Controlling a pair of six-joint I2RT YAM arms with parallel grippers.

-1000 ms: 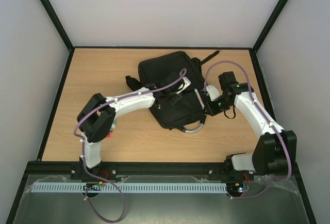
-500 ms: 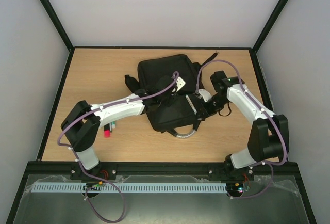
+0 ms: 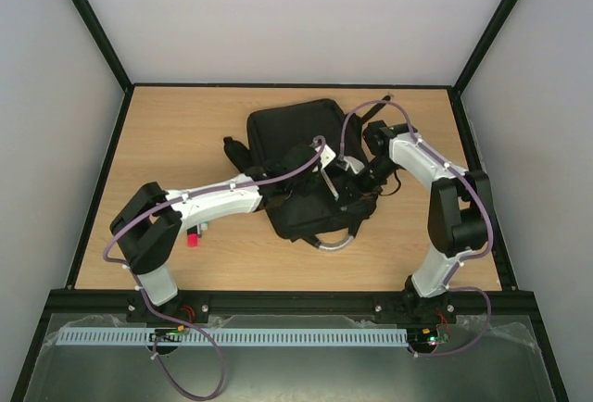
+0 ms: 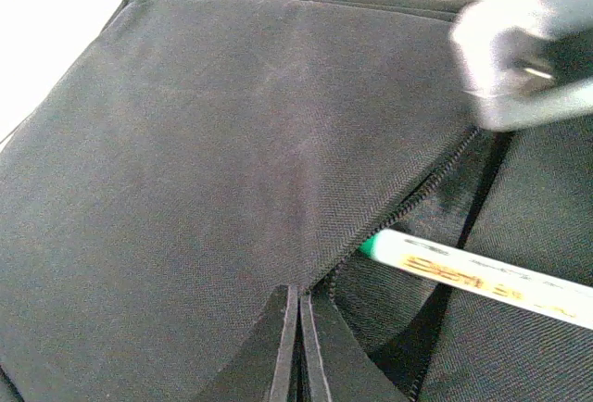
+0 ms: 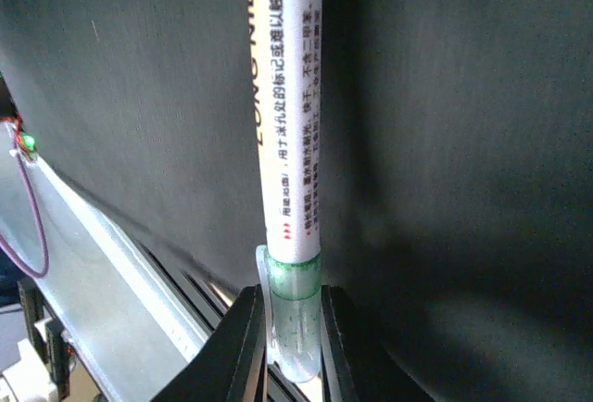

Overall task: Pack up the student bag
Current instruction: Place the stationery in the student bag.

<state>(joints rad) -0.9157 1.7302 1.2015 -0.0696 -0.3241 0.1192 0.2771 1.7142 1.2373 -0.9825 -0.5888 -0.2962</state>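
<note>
From above: backpack [image 3: 287,129] lies flat in the middle of the wooden table [image 3: 167,143], black, grey handle loop [image 3: 335,240] towards the near edge. Left arm [image 3: 222,196] stretches in from the left with its wrist over the bag. Right arm [image 3: 422,157] bends in from the right, its wrist at the bag's right side, close to the other wrist. Small red item [image 3: 193,238] on the table beside the left arm, apart from the bag.

From the left wrist: left gripper [image 4: 298,298] clenched, fingers pressed together right at the edge of the bag's top flap, by the zip. Cannot tell whether any fabric is pinched between them. Zip gapes open just beyond the fingertips. White pen [image 4: 473,280] with a green tip pokes into that opening from the right, the tip just under the flap's edge.

From the right wrist: right gripper [image 5: 292,314] grasps the pen by its clear green end, fingers closed on either side of it. White barrel with printed writing points away from the fingers, black bag fabric on both sides.
</note>
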